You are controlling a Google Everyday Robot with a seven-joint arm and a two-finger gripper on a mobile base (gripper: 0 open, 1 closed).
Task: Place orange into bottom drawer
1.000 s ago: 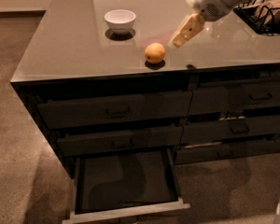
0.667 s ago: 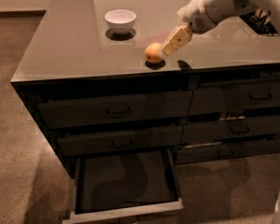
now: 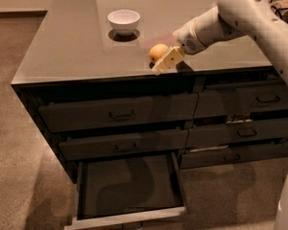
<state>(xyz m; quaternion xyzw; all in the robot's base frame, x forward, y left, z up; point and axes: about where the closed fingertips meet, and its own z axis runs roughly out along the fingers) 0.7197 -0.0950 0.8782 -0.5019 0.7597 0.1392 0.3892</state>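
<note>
The orange [image 3: 156, 52] sits on the grey counter top [image 3: 72, 42], near its front edge. My gripper [image 3: 164, 62] has come down right beside the orange, on its near right side, its pale finger overlapping the fruit's lower edge. The white arm reaches in from the upper right. The bottom drawer [image 3: 127, 186] of the left column is pulled open below, with a flat dark floor and a grey front edge; it holds nothing.
A white bowl [image 3: 124, 21] stands on the counter behind and left of the orange. A dark wire basket [image 3: 281, 1] sits at the back right corner. Closed drawers with dark bar handles [image 3: 121, 115] fill both columns. Bare concrete floor lies all around.
The gripper has moved left and down toward the front edge, from right of the orange to touching or nearly touching it. The orange has not moved.
</note>
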